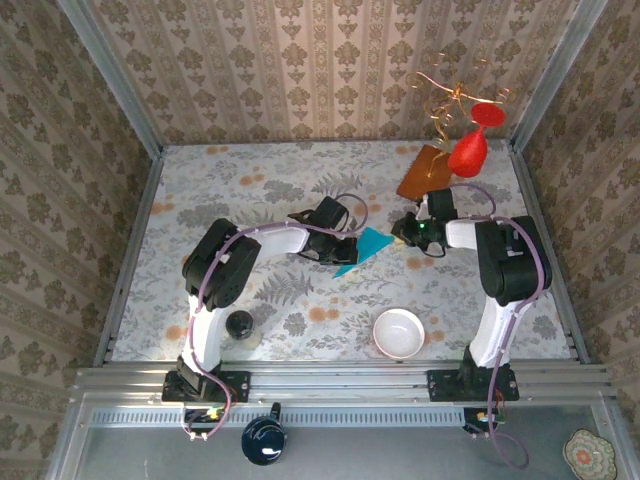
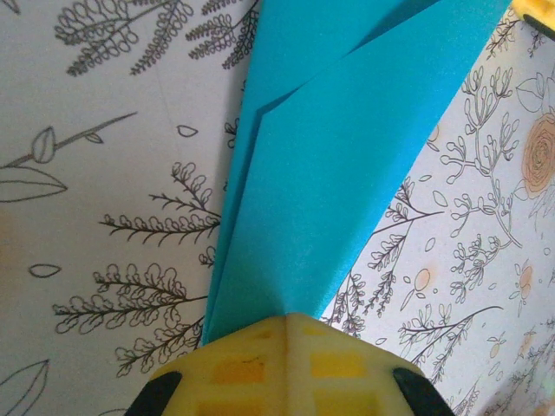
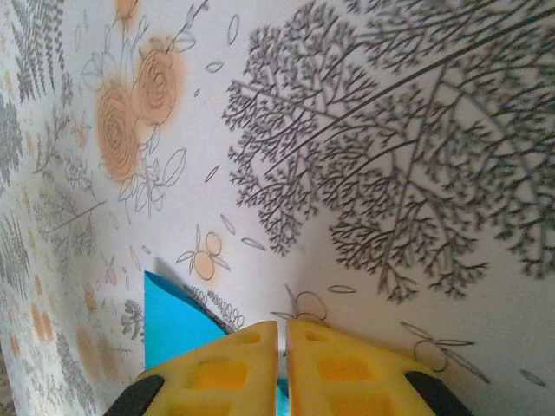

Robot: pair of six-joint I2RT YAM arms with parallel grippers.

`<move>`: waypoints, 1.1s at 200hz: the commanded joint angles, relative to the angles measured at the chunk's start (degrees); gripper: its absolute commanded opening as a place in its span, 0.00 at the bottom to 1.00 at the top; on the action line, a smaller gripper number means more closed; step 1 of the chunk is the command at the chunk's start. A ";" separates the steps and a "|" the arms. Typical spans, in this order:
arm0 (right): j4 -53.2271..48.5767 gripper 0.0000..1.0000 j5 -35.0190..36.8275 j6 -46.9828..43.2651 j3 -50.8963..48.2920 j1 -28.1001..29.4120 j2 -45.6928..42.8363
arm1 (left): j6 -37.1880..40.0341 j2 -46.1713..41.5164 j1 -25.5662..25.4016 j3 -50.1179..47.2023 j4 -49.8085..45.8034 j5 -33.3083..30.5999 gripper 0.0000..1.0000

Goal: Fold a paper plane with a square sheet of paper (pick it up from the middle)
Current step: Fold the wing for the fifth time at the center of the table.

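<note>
Teal is the one paper (image 1: 366, 247) you have, folded to a point and lying mid-counter (image 1: 240, 190) between your two tools. One white bowl (image 1: 398, 333) sits near the front edge. One brown board (image 1: 421, 172) and one red ornament (image 1: 468, 150) stand at the far right corner, and one dark jar (image 1: 239, 325) stands by the left arm's base. All four are well apart from the paper. Your left arm reaches in from the left with its wrist low over the counter. The left tool (image 2: 290, 322) is fully closed, pinching the paper's layered end at its tip. Your right arm bends in from the right. The right tool (image 3: 283, 328) is slightly open and opening, with nothing held in it, at the paper's right corner.
</note>
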 commanded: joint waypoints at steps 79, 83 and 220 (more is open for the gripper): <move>-1.40 0.16 6.55 1.28 -7.45 5.83 -14.47 | -0.76 0.59 0.40 -1.04 -5.12 -1.84 0.00; -1.54 0.15 6.19 1.44 -7.23 6.73 -14.17 | -0.80 0.51 0.44 -1.01 -5.12 -1.78 0.00; -8.91 0.06 4.14 -1.66 0.80 13.68 1.75 | -0.71 -6.07 1.55 -4.12 4.98 4.72 0.03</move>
